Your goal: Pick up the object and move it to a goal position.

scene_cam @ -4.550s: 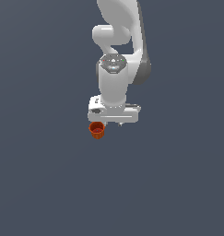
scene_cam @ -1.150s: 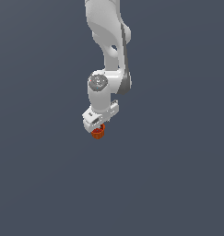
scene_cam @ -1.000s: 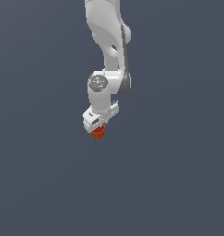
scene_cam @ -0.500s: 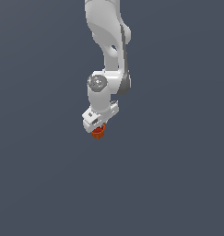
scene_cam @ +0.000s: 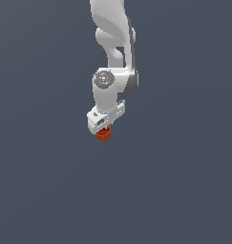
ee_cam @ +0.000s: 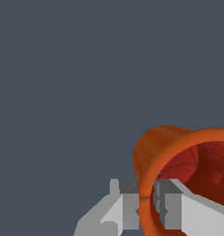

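Observation:
The object, a small orange-red cup (scene_cam: 103, 135), hangs just under the white hand of my arm in the exterior view, near the picture's middle. My gripper (scene_cam: 102, 128) is shut on its rim. The wrist view shows the cup (ee_cam: 173, 152) close up, tilted, its thick rim pinched between my two grey fingers (ee_cam: 127, 203), one outside the wall and one inside the mouth. My gripper (ee_cam: 146, 199) hides the lower part of the rim. The cup's base does not show there.
A plain dark grey-blue surface (scene_cam: 50, 181) fills both views. No other object, container or edge shows.
Since 4.5 s ago the arm has swung and the hand has turned, carrying the cup slightly toward the exterior view's right. Over the last second the hand and cup have moved slightly up and to the right there.

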Robot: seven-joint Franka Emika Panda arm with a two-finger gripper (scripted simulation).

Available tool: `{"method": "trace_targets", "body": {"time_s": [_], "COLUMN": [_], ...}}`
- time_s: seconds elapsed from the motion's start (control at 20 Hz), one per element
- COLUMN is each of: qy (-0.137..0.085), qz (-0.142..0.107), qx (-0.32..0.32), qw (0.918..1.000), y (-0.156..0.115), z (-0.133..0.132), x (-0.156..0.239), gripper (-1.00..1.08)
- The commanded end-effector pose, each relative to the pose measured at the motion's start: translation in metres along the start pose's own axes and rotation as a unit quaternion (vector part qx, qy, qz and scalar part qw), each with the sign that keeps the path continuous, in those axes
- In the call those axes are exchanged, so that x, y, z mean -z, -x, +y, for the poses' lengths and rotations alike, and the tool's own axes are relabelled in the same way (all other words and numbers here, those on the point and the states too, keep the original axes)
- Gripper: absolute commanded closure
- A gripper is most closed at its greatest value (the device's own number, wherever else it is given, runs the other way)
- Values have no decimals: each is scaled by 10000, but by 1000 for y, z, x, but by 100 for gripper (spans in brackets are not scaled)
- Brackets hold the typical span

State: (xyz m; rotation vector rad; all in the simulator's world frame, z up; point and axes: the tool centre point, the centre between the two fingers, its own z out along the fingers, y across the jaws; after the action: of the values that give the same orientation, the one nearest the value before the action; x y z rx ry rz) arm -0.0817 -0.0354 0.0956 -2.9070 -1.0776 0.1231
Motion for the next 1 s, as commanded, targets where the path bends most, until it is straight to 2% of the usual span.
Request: {"method": "trace_targets", "body": {"time_s": [0.0, 0.3, 0.95], "qy": [11, 12, 11], "qz": [8, 6, 4], "qx": [3, 7, 16], "qw": [10000, 10000, 10000], "y": [-3, -13, -40], "z": [-5, -25, -80], "x": [15, 63, 199], "gripper": [108, 108, 108]}}
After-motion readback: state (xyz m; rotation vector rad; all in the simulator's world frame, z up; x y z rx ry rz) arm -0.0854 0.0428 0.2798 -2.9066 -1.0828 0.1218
